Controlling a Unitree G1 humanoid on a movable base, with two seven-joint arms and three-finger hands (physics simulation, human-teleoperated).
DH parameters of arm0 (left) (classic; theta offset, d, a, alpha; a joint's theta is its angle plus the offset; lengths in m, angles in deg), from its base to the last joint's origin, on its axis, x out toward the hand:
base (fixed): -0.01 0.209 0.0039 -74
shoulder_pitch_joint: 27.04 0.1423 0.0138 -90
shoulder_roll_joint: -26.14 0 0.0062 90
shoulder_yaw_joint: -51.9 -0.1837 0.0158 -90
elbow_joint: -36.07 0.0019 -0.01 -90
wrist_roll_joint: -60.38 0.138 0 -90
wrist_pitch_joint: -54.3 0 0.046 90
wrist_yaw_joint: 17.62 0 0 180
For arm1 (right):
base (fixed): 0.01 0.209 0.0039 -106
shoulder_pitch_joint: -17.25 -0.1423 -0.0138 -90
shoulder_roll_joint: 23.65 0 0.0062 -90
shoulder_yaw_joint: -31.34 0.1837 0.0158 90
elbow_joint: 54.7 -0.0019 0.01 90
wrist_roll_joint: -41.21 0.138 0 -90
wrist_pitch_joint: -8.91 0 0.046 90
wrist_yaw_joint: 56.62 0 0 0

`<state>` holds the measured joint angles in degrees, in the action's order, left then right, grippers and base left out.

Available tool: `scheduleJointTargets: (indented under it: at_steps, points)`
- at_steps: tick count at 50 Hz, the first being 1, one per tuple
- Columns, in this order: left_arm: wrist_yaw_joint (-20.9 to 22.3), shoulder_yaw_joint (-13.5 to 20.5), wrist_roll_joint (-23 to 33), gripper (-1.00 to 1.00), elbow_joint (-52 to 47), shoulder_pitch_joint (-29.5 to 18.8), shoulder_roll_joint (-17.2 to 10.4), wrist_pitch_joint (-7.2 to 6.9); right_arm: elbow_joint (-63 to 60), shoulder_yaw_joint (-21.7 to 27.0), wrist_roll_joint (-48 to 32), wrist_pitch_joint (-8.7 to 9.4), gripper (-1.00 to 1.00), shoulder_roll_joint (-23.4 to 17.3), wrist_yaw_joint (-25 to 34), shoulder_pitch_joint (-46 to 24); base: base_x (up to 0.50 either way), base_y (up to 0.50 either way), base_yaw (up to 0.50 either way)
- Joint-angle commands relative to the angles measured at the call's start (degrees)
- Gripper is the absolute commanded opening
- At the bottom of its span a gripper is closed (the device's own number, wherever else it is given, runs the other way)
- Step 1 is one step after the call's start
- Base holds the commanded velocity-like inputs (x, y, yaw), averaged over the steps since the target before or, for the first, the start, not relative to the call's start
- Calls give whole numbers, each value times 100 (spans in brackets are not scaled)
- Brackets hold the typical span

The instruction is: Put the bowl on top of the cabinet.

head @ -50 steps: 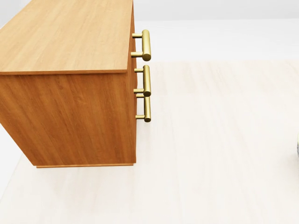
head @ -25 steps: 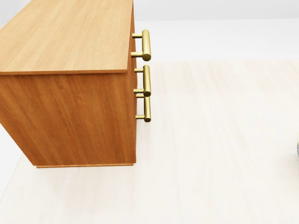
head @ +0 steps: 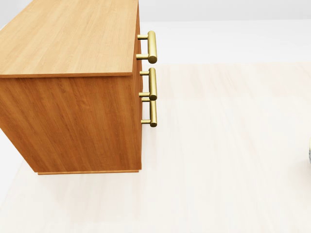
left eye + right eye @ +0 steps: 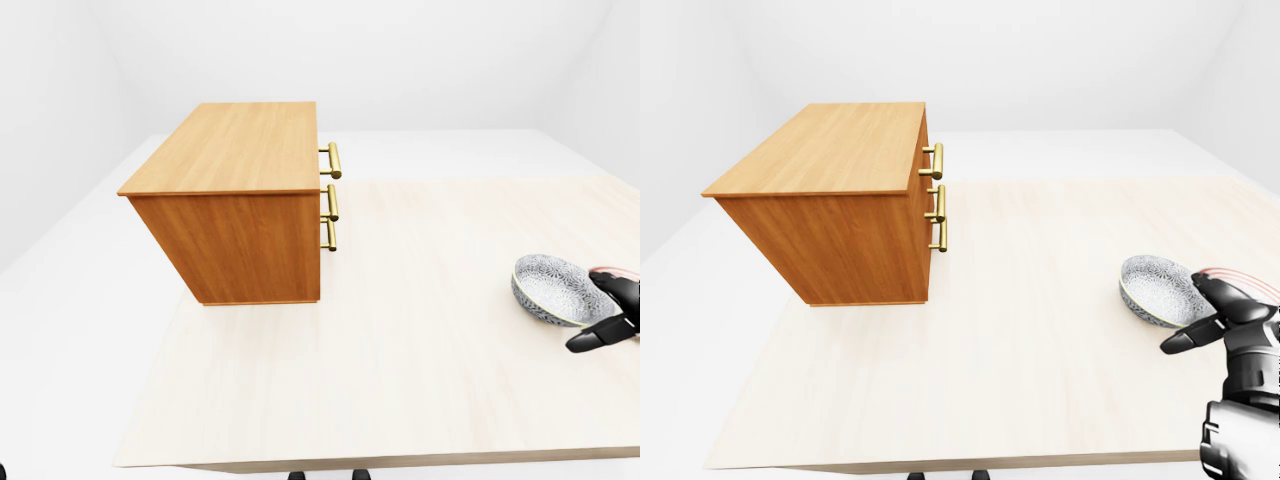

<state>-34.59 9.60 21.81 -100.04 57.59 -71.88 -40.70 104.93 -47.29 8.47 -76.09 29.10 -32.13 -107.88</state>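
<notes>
- In my right-eye view the cabinet [image 4: 825, 235] stands on the pale table [image 4: 1020, 350], at about 10 o'clock from the picture's middle.
- Its flat wooden top is turned up and bare, and one plain side panel is turned toward me.
- Three brass handles [image 3: 152, 47] stick out from its right face. In the head view they sit one below the other, around 12 o'clock.
- The bowl [image 4: 1155, 285], grey with a fine pattern, is on the table at about 4 o'clock from the cabinet, well apart from it. It is not on the cabinet top.
- The bowl looks a little tilted, with its opening turned up and toward the right.
- My right hand [image 4: 1238, 318] comes in at 4 o'clock of the right-eye view and is just beside the bowl's right rim.
- Its dark fingers [image 4: 1188, 341] are spread, one low near the bowl's lower edge and the others higher by the rim. I cannot tell if they really pinch the bowl or only stand about it.
</notes>
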Motion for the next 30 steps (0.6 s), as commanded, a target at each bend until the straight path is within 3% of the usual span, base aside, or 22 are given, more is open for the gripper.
scheduleJointTargets:
  at_steps: [1,30]
  points:
    - [14,5,12,100,-13,-1,13,0,33,-116,-123,0,100,100,4,-64,0,0,0]
    - [-11,15,-23,100,22,-21,-17,0,-124,-229,-620,0,100,450,112,-432,0,0,0]
